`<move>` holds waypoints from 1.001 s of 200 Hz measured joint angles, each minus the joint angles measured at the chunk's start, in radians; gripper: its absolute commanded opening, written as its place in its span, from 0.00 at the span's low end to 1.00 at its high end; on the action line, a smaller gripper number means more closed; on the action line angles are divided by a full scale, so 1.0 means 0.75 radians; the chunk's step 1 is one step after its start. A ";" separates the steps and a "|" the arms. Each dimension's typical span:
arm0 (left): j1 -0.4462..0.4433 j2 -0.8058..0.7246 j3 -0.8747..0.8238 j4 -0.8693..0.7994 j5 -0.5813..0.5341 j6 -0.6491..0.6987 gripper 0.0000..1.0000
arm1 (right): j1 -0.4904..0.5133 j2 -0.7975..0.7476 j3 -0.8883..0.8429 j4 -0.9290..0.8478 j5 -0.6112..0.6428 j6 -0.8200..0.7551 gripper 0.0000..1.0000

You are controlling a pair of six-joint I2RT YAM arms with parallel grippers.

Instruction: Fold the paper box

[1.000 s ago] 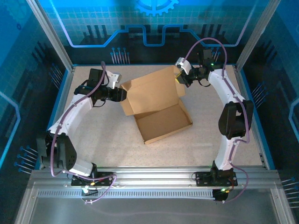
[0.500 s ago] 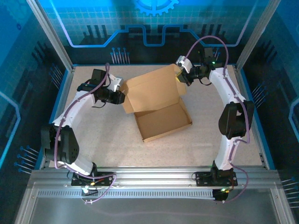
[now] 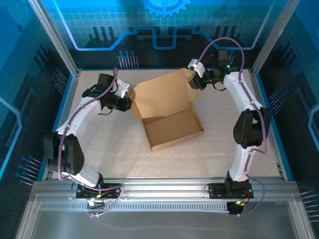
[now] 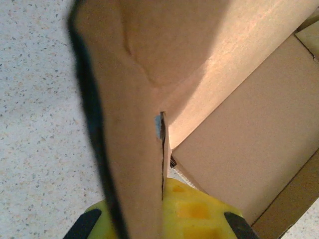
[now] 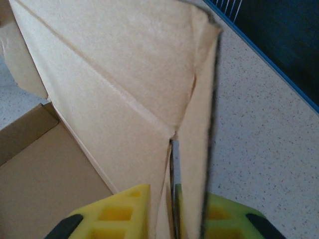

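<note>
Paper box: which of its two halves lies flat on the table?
The shallow tray, the nearer half, lies flat; the lid behind it stands tilted up.

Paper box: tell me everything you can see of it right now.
The paper box is plain brown corrugated cardboard, unmarked: a shallow rectangular tray with its walls up, sitting skewed on the middle of the table. Its hinged lid stands open along the far side, with a flap at each end. The left gripper is shut on the lid's left flap. The right gripper has its fingers either side of the right flap; I cannot tell whether it is clamped.
</note>
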 measured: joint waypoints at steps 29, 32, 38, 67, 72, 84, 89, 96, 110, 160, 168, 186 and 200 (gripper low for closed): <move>0.000 -0.001 0.000 0.000 -0.002 0.054 0.00 | 0.000 -0.044 -0.046 -0.003 0.017 -0.005 0.46; 0.000 -0.001 0.000 -0.001 -0.002 0.065 0.00 | 0.000 -0.051 -0.050 -0.003 0.020 -0.006 0.46; 0.000 -0.002 0.000 -0.001 -0.002 0.084 0.00 | 0.000 -0.058 -0.053 -0.006 0.024 -0.007 0.47; 0.000 -0.014 0.000 -0.015 -0.002 0.165 0.00 | 0.000 -0.077 -0.053 -0.009 0.051 -0.033 0.53; 0.000 -0.015 0.005 -0.025 -0.002 0.182 0.00 | 0.000 -0.077 -0.053 -0.012 0.053 -0.043 0.54; 0.000 -0.015 0.023 -0.050 -0.003 0.208 0.00 | 0.000 -0.077 -0.053 -0.022 0.061 -0.053 0.56; 0.000 -0.015 0.033 -0.065 -0.003 0.222 0.00 | 0.000 -0.076 -0.052 -0.028 0.067 -0.057 0.58; 0.000 -0.015 0.050 -0.083 -0.002 0.237 0.00 | -0.001 -0.075 -0.047 -0.042 0.075 -0.065 0.59; 0.000 -0.015 0.091 -0.120 0.001 0.268 0.00 | -0.001 -0.062 -0.020 -0.069 0.082 -0.097 0.63; 0.000 0.017 0.184 -0.220 0.008 0.362 0.00 | 0.000 0.025 0.107 -0.133 0.092 -0.199 0.66; 0.000 0.027 0.192 -0.238 0.011 0.372 0.00 | 0.000 0.048 0.134 -0.147 0.093 -0.212 0.66; 0.000 0.056 0.215 -0.278 0.016 0.403 0.00 | -0.001 0.093 0.183 -0.160 0.096 -0.239 0.67; 0.000 0.066 0.226 -0.293 0.025 0.422 0.00 | -0.001 0.125 0.215 -0.173 0.095 -0.271 0.67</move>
